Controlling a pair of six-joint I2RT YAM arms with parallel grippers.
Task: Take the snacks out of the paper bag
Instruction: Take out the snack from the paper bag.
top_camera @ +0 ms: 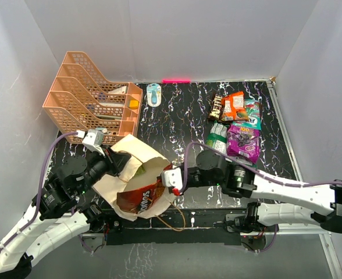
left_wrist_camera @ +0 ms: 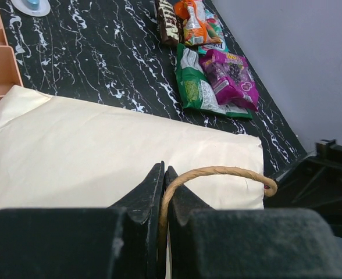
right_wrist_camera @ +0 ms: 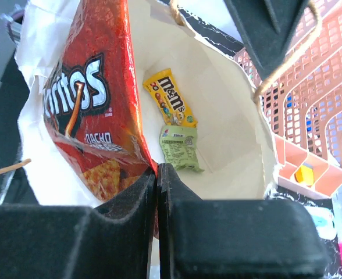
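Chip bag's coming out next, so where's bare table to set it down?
Bare marble lies between the tray rack and the snack pile, beyond the paper bag. Crowded: the pile's corner and around the chip bag.

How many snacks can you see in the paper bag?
3. A Doritos bag at the mouth of the paper bag, pinched by the right gripper; a yellow M&M's packet and a green packet deeper inside, next to each other. Others may hide behind the Doritos bag.
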